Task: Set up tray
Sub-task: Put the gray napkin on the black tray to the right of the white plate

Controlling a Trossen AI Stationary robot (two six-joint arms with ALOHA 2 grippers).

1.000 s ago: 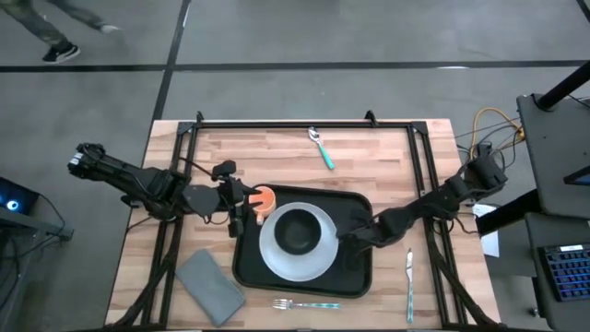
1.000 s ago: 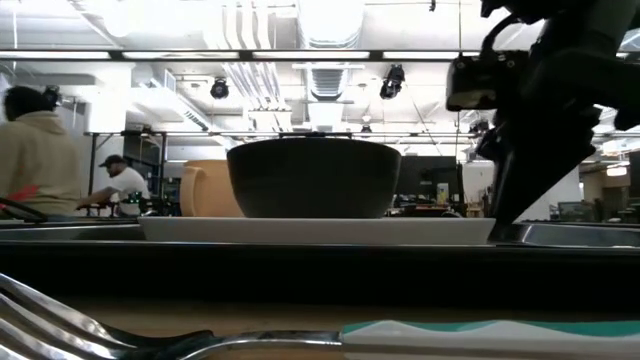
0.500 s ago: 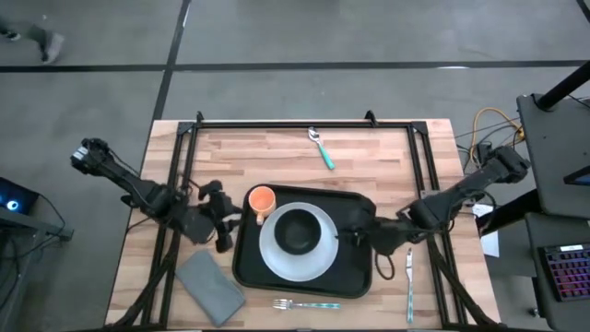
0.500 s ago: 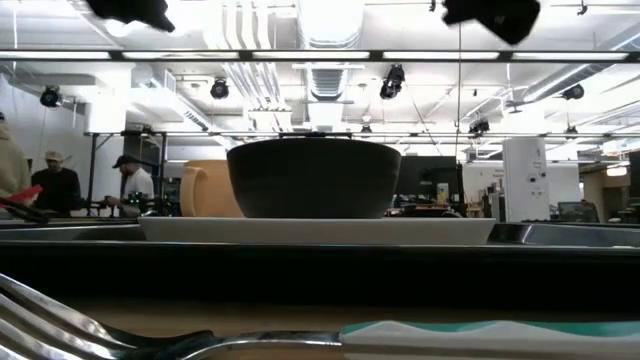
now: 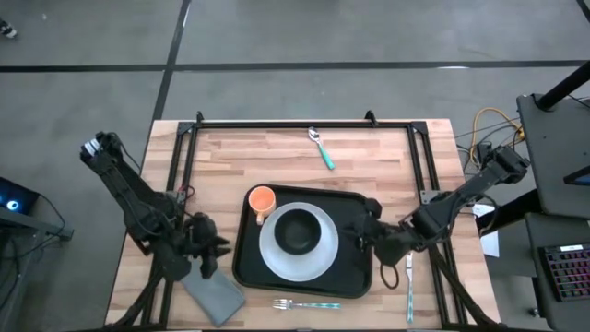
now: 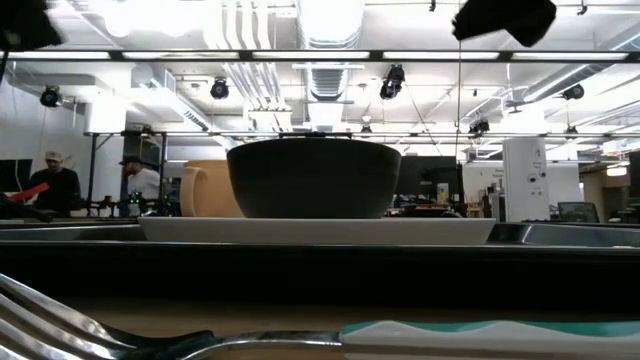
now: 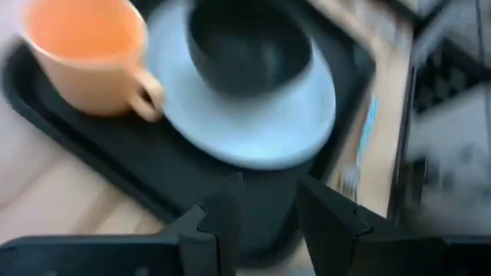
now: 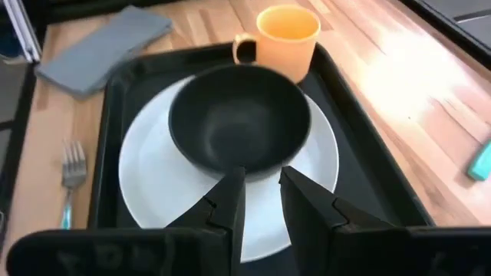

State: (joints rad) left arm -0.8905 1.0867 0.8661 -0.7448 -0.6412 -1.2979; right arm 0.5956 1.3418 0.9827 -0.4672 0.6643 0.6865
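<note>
The black tray (image 5: 350, 277) lies on the wooden table's near middle. On it rest a white plate (image 5: 318, 263) with a black bowl (image 5: 297, 231) and, at its far left corner, an orange cup (image 5: 262, 199). A grey folded napkin (image 5: 210, 293) lies on the table left of the tray. My left gripper (image 5: 214, 254) hovers open just off the tray's left edge, over the napkin's far end, looking at the cup (image 7: 92, 54). My right gripper (image 5: 361, 238) hovers open over the tray's right side, facing the bowl (image 8: 238, 126).
A fork (image 5: 304, 303) lies on the table in front of the tray's near edge, a knife (image 5: 409, 281) to its right, a teal-handled spoon (image 5: 321, 148) near the far edge. Black frame rails run along the table's left, right and far sides. People stand far behind.
My left gripper has drawn back from the orange cup toward the table's left and near edge, ending over the napkin's far end; the cup stays on the tray. My right gripper has risen off the tray and moved slightly toward the table's right.
</note>
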